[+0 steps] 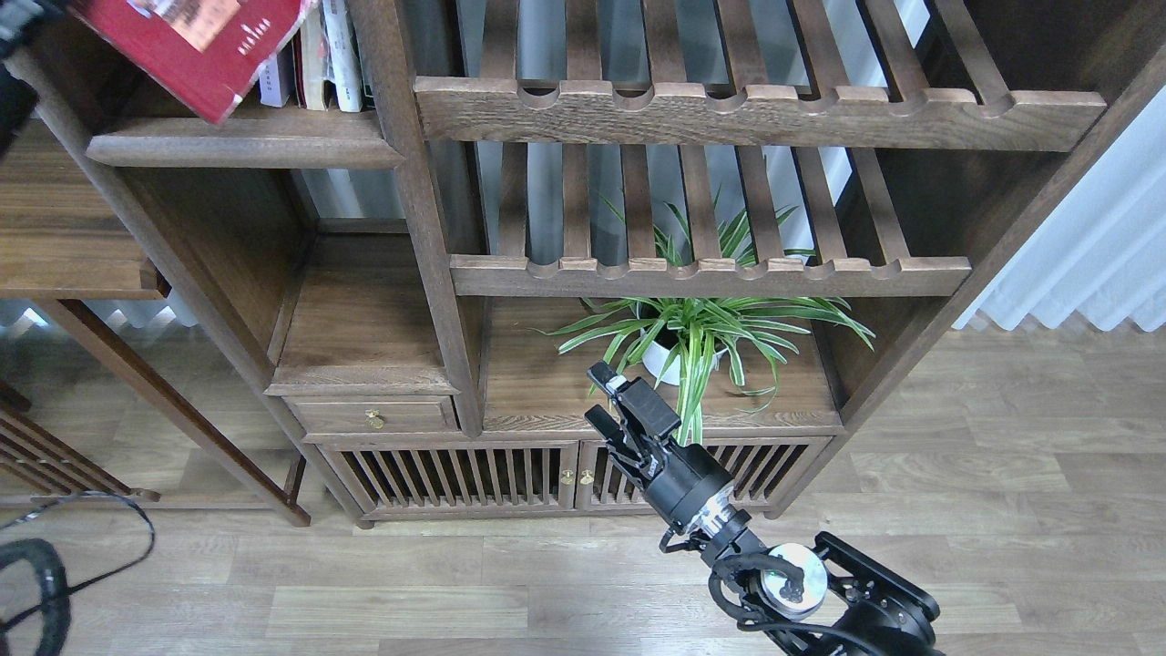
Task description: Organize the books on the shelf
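Head view: dark red book (196,46) tilted at top-left, low corner over shelf (246,146), near standing books (319,55). Left tool partly out of frame, gripping the book. Right tool (608,401) idle, fingers slightly spread, empty. Risk: tilted book could knock the standing ones or slip off.

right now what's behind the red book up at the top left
Upright books stand on the shelf behind the dark red book. Only a few spines show at its right; anything further left is covered.

Dark wood bookcase (428,228) on grey-brown plank floor (1002,456). Slatted racks (710,114) above a potted plant (692,337). White curtain (1093,264) at right.
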Action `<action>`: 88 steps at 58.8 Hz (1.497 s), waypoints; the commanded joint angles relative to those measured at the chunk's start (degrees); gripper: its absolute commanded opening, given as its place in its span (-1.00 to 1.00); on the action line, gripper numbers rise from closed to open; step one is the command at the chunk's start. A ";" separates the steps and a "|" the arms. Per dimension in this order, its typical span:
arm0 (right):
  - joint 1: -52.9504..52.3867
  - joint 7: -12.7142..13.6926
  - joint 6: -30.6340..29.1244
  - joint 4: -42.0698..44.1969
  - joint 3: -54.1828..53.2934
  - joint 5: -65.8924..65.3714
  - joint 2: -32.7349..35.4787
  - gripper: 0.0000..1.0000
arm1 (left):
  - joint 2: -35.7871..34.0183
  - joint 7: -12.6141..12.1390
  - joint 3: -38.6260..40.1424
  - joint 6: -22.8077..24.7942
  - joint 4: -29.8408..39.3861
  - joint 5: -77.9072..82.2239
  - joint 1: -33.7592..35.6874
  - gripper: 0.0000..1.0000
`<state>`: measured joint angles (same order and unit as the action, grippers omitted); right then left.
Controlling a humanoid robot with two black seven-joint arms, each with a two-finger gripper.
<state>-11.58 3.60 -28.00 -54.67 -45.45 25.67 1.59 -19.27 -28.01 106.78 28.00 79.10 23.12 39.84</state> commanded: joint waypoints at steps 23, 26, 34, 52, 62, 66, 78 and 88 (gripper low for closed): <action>-0.29 0.00 0.00 -0.09 0.27 0.00 -0.80 0.97 | -11.58 0.01 -2.62 0.00 -2.63 -1.06 4.72 -1.00; -0.29 0.00 0.00 -0.09 0.27 0.00 -0.80 0.97 | -11.58 0.01 -3.68 0.00 -3.16 -0.44 6.12 -1.00; -0.29 0.00 0.00 -0.09 0.27 0.00 -0.89 0.97 | -11.50 0.01 -4.56 0.00 -5.27 0.53 7.97 -1.00; -0.38 0.00 0.00 -0.18 0.18 0.00 -0.89 0.97 | -11.06 0.01 -7.11 0.00 -8.52 3.86 10.69 -1.00; -0.47 0.00 0.00 -0.26 0.27 0.00 -0.89 0.97 | -11.14 0.01 -9.04 0.00 -11.60 6.15 14.12 -1.00; -0.64 0.00 0.00 -0.26 0.18 0.00 -0.89 0.97 | -11.23 0.01 -9.92 0.00 -12.65 6.94 15.08 -1.00; -0.82 0.00 0.00 -0.35 0.18 0.08 -0.89 0.97 | -10.97 0.01 -13.34 0.00 -15.81 9.31 19.04 -1.00; -0.73 -0.08 0.00 -0.44 0.18 0.08 -0.89 0.97 | -10.35 0.01 -14.84 0.00 -18.63 11.60 21.33 -1.00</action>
<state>-12.39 3.61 -28.00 -55.02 -45.22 25.75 0.70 -30.13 -28.00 92.70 28.01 62.22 33.40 59.83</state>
